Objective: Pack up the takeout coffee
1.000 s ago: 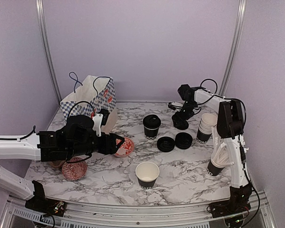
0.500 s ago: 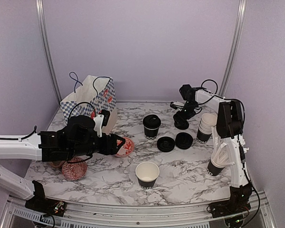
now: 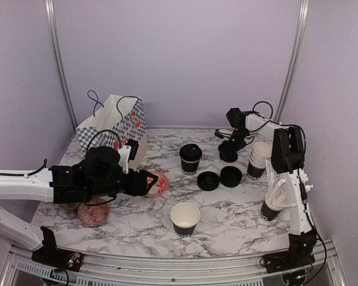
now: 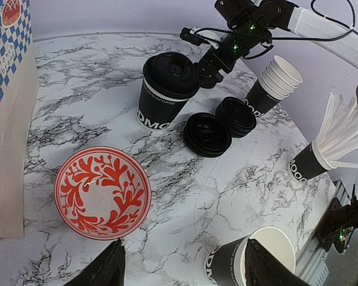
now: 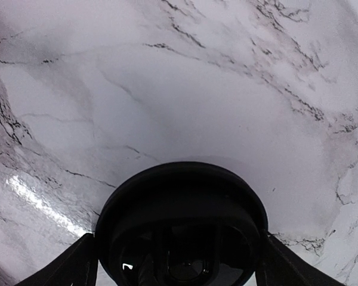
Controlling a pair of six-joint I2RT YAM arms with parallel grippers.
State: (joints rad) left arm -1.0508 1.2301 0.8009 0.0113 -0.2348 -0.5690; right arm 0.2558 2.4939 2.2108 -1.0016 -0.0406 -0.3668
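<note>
The right gripper (image 5: pixel 178 253) has its fingers spread wide on either side of a single black lid (image 5: pixel 180 202) lying on the marble table (image 5: pixel 167 89) at the far right. The rim fills the gap between them, but I see no sign of a pinch, so I take it as not yet held. The left gripper (image 4: pixel 182 259) gapes too, with nothing in it, well above the table with a red bowl (image 4: pixel 101 192) just ahead and the open cup (image 4: pixel 268 250) close by its right finger. Further out stand one lidded cup (image 4: pixel 167 89) mid-table, spare lids (image 4: pixel 207 134) in two low piles beside it, a stack of empty cups (image 4: pixel 275 80), the straw cup (image 4: pixel 322 158), and the checked paper bag (image 3: pixel 114 126) at the back left. The step looks to me like fetching a lid for the open cup. To do it well, I'd close evenly across the widest part of the rim, lift straight so the lid doesn't skid on the marble, keep it level, swing clear of the stack of empty cups, and have the left gripper steady the open cup before any pressing down.
</note>
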